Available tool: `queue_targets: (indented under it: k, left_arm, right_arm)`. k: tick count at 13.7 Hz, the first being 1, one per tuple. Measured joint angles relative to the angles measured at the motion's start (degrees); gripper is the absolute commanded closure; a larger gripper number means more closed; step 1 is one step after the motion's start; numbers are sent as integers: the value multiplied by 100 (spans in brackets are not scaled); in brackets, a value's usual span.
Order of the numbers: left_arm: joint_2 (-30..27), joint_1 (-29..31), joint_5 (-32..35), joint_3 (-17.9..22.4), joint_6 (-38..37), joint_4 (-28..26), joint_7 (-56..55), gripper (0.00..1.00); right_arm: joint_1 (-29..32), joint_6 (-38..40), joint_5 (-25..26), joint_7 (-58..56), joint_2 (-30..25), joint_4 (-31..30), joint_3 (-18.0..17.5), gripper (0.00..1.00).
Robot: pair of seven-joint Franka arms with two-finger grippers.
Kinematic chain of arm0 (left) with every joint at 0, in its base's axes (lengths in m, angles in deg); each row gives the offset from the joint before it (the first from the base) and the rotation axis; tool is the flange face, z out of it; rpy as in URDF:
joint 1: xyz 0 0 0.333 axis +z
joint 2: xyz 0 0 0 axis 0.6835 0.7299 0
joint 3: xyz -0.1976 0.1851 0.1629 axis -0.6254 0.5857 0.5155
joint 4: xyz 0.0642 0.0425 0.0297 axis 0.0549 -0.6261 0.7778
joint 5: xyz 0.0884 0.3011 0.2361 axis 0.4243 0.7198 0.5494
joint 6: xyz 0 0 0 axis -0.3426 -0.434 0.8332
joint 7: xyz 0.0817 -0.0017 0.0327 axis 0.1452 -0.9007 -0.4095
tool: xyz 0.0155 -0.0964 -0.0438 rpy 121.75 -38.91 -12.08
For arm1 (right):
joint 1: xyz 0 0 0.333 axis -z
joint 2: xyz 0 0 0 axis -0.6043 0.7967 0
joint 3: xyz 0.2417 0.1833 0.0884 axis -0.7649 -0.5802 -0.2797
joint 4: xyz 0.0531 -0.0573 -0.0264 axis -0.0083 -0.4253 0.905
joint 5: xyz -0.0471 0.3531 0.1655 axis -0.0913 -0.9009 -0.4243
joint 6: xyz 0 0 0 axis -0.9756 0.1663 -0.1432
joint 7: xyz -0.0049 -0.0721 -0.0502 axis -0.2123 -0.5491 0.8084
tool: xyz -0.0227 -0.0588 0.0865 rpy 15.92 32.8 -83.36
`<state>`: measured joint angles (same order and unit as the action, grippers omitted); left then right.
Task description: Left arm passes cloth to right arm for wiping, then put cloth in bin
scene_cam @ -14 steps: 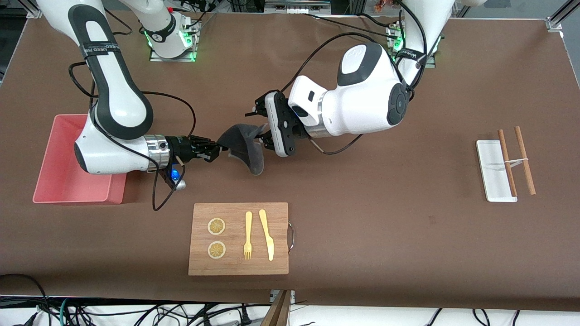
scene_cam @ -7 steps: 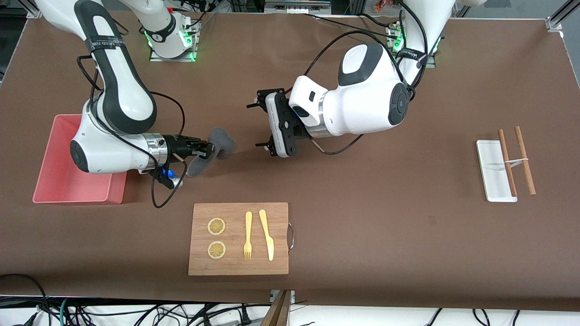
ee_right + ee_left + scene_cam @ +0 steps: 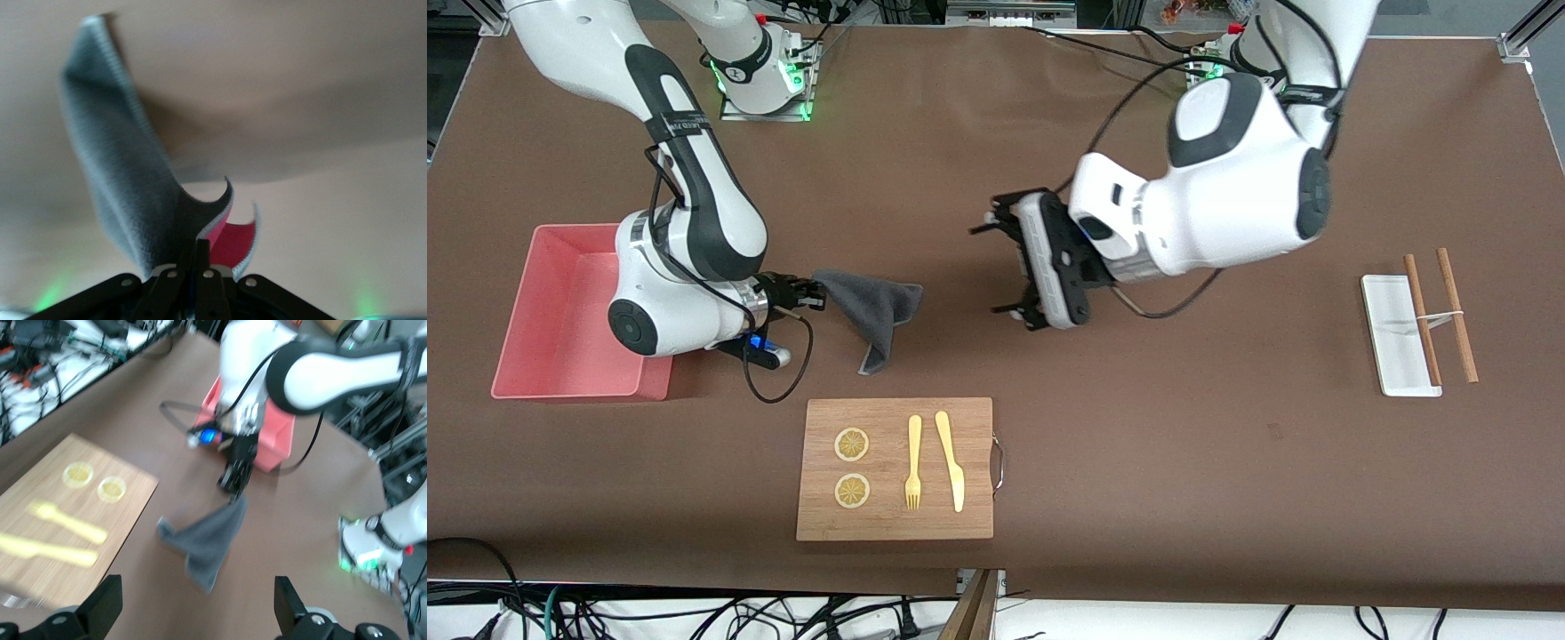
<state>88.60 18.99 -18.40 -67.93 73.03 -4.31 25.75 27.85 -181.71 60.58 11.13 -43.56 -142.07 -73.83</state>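
Observation:
The dark-grey cloth (image 3: 873, 313) hangs by one corner from my right gripper (image 3: 815, 294), which is shut on it, above the table between the pink bin (image 3: 543, 311) and the cutting board. My left gripper (image 3: 996, 268) is open and holds nothing; it hovers apart from the cloth, toward the left arm's end. From the left wrist I see the cloth (image 3: 210, 537) dangling from the right gripper (image 3: 233, 479), with the bin (image 3: 277, 447) past it and my own left gripper (image 3: 193, 613) spread wide. In the right wrist view the right gripper (image 3: 200, 250) pinches the cloth (image 3: 127, 180).
A wooden cutting board (image 3: 894, 516) with two lemon slices, a fork and a knife lies nearer the front camera than the cloth. At the left arm's end of the table are a white tray (image 3: 1392, 338) and a pair of brown chopsticks (image 3: 1449, 311).
My left gripper opened, let go of the cloth and drew back toward the left arm's end. The right gripper kept the cloth, which now hangs from it alone.

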Motion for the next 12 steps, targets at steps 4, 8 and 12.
queue_targets:
  k: [4,8,12]
  left_arm:
    - [-178,588,923,32,-899,-52,-6,0]
    - [-502,1157,1649,49,-1781,-59,-233,0]
    - [-640,1193,2899,-35,-2246,-65,-1375,0]
  right_arm:
    - [39,50,482,-1202,15,-31,738,100]
    - [94,71,1039,-1976,20,-59,1216,100]
    - [69,21,1490,-2076,19,57,1233,100]
